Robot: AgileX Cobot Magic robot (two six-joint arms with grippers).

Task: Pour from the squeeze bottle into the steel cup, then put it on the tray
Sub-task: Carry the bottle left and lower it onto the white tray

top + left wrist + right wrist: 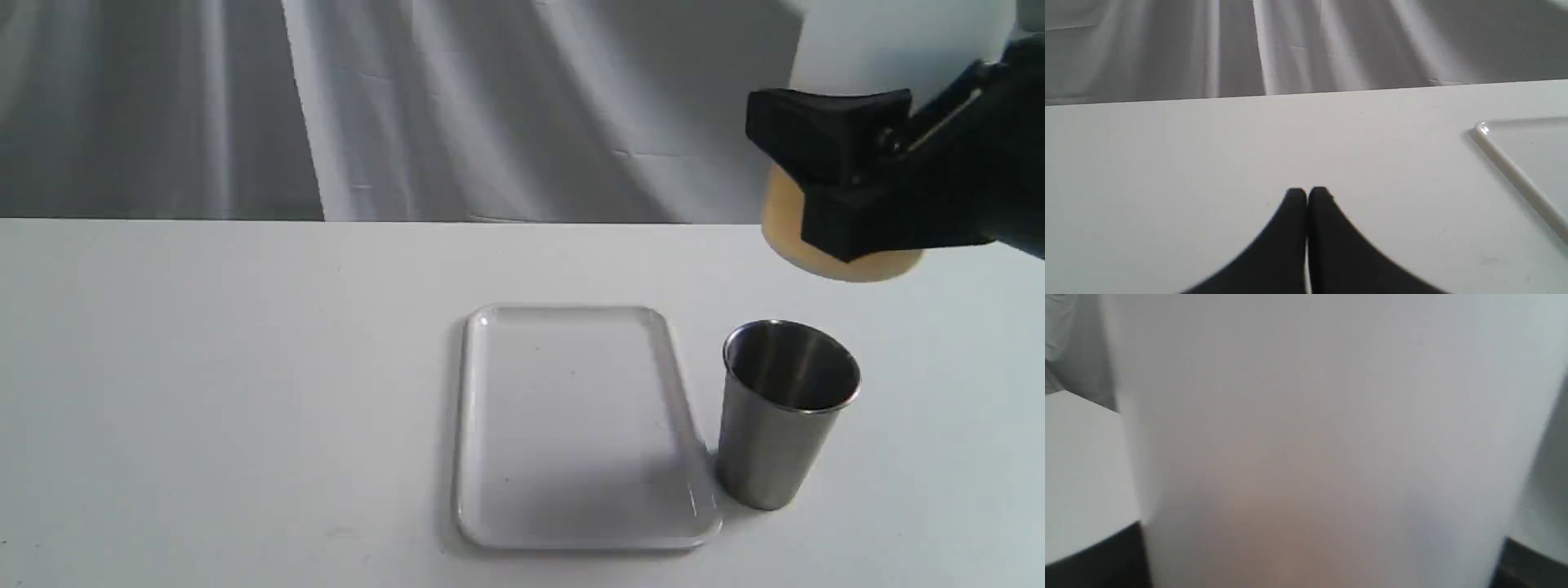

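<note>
The lower part of the frame is filled by a plain white table (204,392). Across the top, a grey-white draped cloth (490,106) is hung, softly lit.

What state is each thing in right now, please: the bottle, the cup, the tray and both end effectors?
squeeze bottle: gripped, upright, amber liquid at its base, nozzle out of frame.
steel cup: upright on the table beside the tray, no liquid visible inside.
tray: flat on the table, nothing on it.
right end effector: shut on the squeeze bottle.
left end effector: shut, holding nothing.
</note>
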